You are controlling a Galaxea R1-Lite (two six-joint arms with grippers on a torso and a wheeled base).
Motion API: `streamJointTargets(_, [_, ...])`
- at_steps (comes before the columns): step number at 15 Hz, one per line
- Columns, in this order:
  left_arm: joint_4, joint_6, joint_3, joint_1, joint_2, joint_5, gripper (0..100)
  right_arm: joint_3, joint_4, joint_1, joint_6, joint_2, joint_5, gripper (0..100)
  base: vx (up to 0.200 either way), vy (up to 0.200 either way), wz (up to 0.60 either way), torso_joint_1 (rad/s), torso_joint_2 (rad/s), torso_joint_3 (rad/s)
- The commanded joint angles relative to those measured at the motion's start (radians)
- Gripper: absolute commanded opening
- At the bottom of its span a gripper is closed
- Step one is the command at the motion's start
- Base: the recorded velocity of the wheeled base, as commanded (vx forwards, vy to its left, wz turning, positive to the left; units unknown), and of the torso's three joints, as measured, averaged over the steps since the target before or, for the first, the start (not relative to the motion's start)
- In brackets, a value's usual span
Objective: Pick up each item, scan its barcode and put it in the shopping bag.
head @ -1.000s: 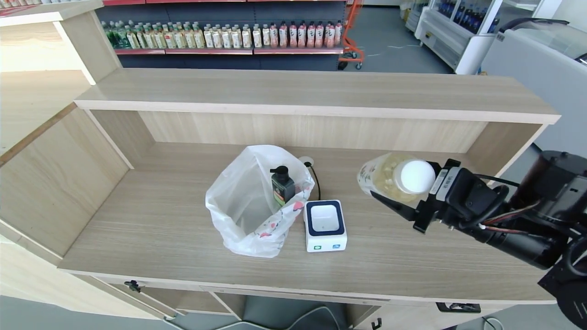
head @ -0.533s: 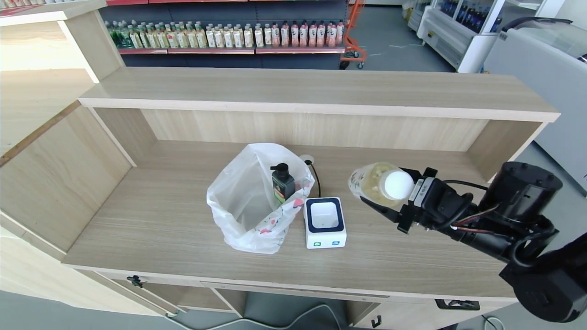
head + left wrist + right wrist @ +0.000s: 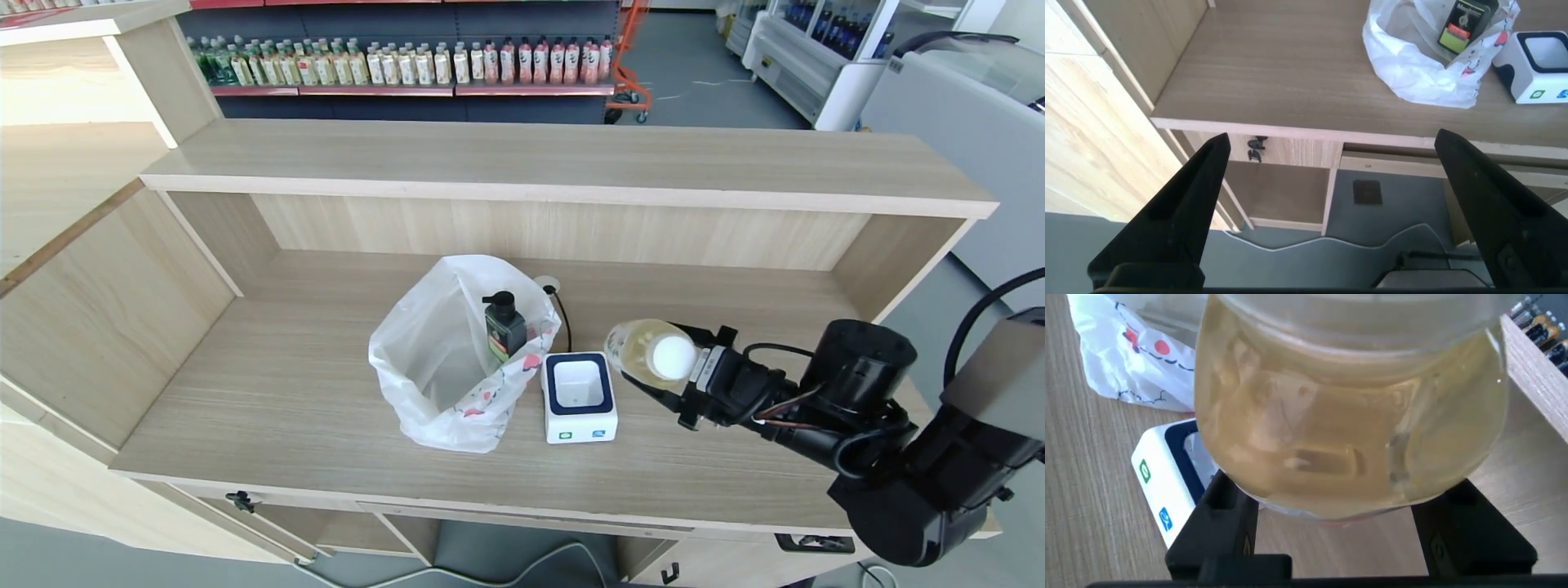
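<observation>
The clear plastic bottle [image 3: 633, 341] of pale yellow liquid, with a round white cap [image 3: 673, 358], is held roughly upright in the air, tilted, cap end up. It hangs just to the right of the white barcode scanner [image 3: 578, 398]. In the right wrist view its belly [image 3: 1347, 400] sits over the scanner's near corner [image 3: 1167, 482], and it seems to hang clear of the counter, though that gap is hard to judge.

The right gripper [image 3: 657, 356] is clamped on the bottle well below the cap, with one dark finger [image 3: 1221, 514] on each side of the body. The right arm stretches in low from the right, forearm nearly level and wrist pointed at the scanner.

The scanner stands on the wooden counter [image 3: 286, 392] with its window facing up, touching the white plastic shopping bag [image 3: 424, 359] on its left. The bag stands open, and a dark pump bottle [image 3: 504, 328] stands upright inside against its right wall. A black cable [image 3: 562, 314] runs back from behind the scanner.

The left gripper [image 3: 1333, 139] hangs in front of the counter's near edge — fingers spread wide, nothing between them — with the bag [image 3: 1413, 57] and scanner [image 3: 1539, 65] well off to one side.
</observation>
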Motion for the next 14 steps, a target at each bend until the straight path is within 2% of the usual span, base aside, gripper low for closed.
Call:
streamJointTargets(1, [0.0,0.0,0.0,0.0,0.002,0.0,100,-0.002,-0.003,0.005,-0.002,0.058,0.0,0,0.0,0.0,0.0,0.0,0.0,0.0])
streamJointTargets(4, [0.0,0.0,0.0,0.0,0.002,0.0,100,-0.035,-0.003,0.018,-0.002,0.078,0.002,0,0.0,0.0,0.0,0.0,0.0,0.0])
streamJointTargets(8, [0.0,0.0,0.0,0.0,0.002,0.0,100,-0.124,-0.003,0.026,0.003,0.119,0.069,0,0.0,0.0,0.0,0.0,0.0,0.0])
streamJointTargets(14, [0.0,0.0,0.0,0.0,0.002,0.0,100,-0.147,-0.003,0.024,0.0,0.148,0.114,0,0.0,0.0,0.0,0.0,0.0,0.0])
